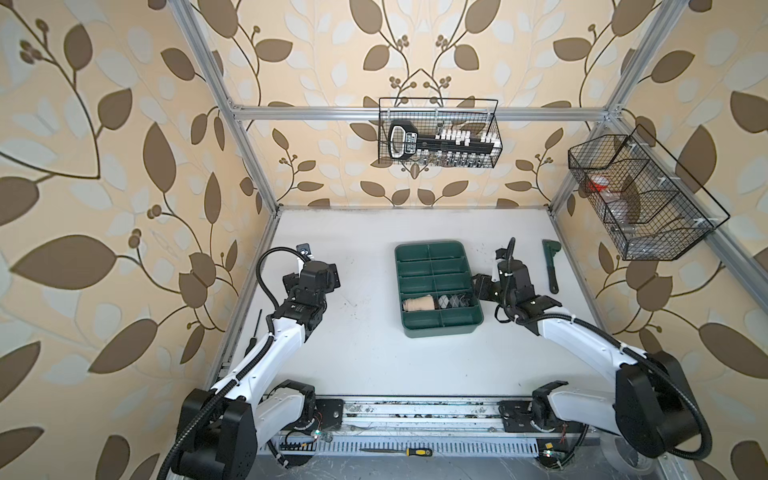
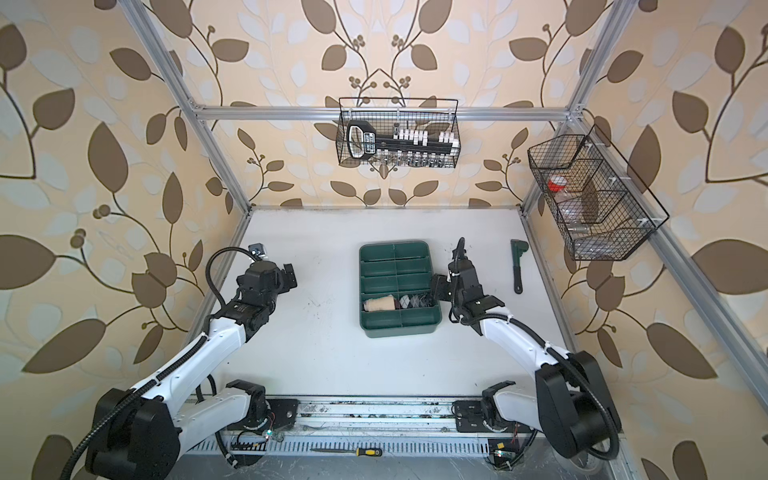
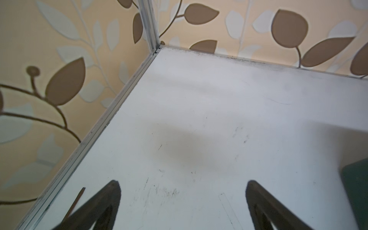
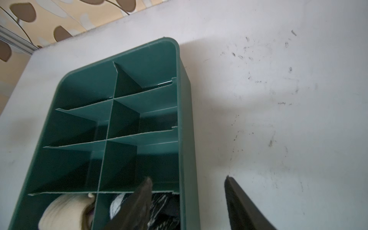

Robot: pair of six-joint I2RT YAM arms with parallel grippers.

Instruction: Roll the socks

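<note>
Over the bare left part of the white table (image 1: 357,353), the left hand (image 3: 183,183) hangs with its fingers spread wide and nothing between them. Near the table's middle stands a dark green plastic tray (image 1: 440,330), split by dividers into two columns of compartments. In the second row from its near end, a rolled beige fabric sock (image 1: 419,304) fills the left compartment. A black fabric sock with grey-white argyle diamonds (image 1: 455,301) lies bunched in the right one just beside it. The right hand (image 4: 187,178) sits at the tray's right wall, partly spread and gripping nothing. One finger (image 4: 143,199) is over the black sock and the other is outside the wall, above the table. Further right, a dark green wrench-shaped tool (image 1: 550,266) lies flat on the table.
</note>
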